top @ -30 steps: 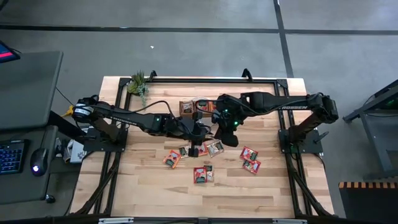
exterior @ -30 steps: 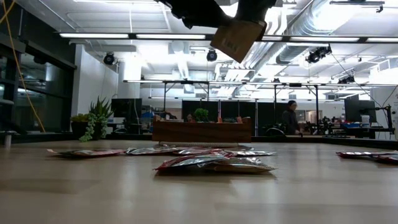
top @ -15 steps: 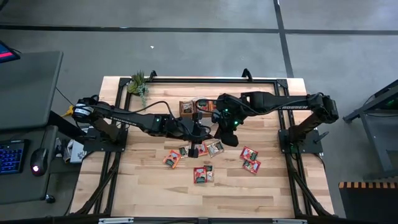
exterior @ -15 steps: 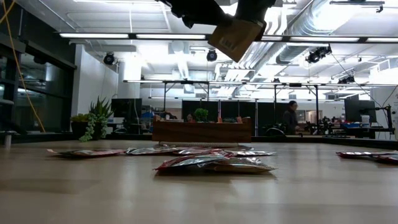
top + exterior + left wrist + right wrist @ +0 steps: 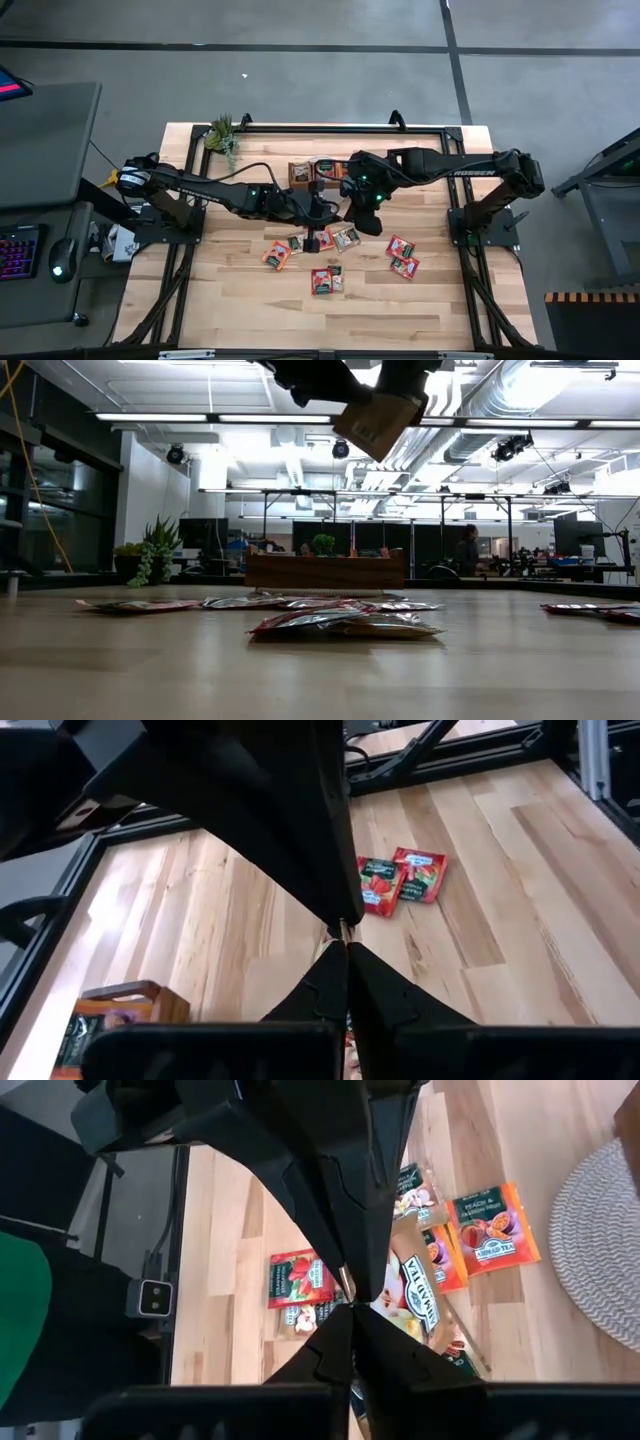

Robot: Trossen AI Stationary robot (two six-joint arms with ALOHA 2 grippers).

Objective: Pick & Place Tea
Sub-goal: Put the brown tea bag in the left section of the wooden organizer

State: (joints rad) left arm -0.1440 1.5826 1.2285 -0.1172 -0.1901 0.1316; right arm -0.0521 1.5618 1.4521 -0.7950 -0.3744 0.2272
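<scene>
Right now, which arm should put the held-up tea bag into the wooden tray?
Probably left. Both the left fingers and right fingers pinch the raised tea sachet, but in the high view the left ones hang closer to the middle of the wooden tray.

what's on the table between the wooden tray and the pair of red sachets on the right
In the high view, the right gripper and its forearm hang over the stretch between the tray and the red sachets.
</scene>
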